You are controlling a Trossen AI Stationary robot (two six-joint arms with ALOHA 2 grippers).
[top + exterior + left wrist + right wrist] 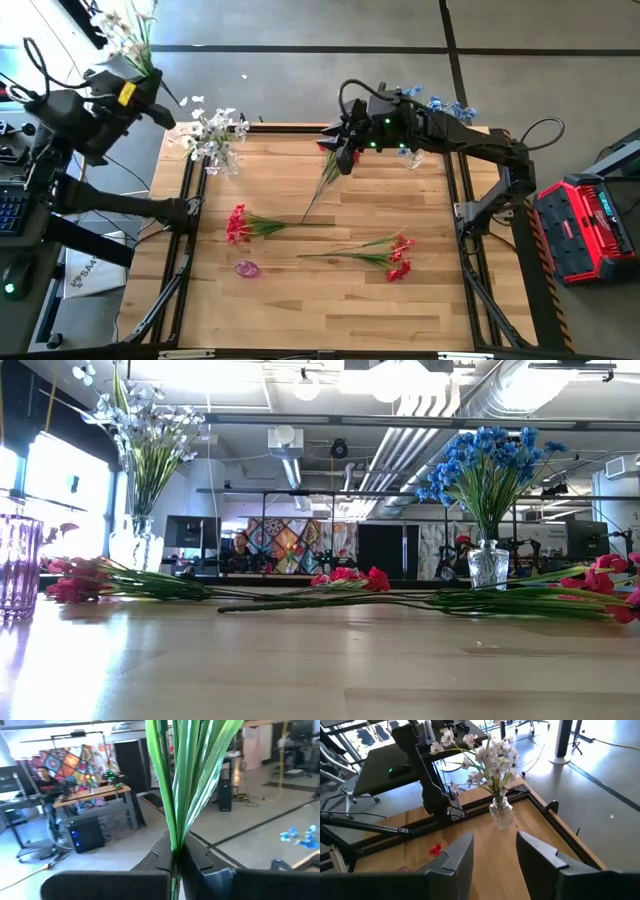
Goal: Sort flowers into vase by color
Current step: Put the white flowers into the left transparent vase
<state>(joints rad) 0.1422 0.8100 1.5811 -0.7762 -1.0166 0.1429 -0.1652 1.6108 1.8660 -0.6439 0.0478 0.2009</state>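
Note:
My left gripper (133, 78) (175, 856) is raised beyond the table's far left corner, shut on a white sprig (128, 28). A clear vase of white flowers (214, 140) (495, 765) stands at the far left, and a vase of blue flowers (487, 480) (440, 105) at the far right. My right gripper (342, 152) (495, 850) hovers open at the far middle, over the blossom end of a red sprig (322, 180) that lies on the table. Two red bunches (245, 225) (385, 255) lie flat mid-table. A purple glass vase (247, 268) (18, 565) stands near them. My left gripper pinches the white sprig's green stems (176, 837) between its two fingers. The stems rise from the fingers, and the sprig is lifted clear of the table. The blossoms are out of the wrist view.
A black frame (188, 205) runs along the table's left and right edges. The near quarter of the wooden table (320, 310) is bare. A red case (590, 225) sits off the table's right side. A person (240, 545) sits in the room beyond.

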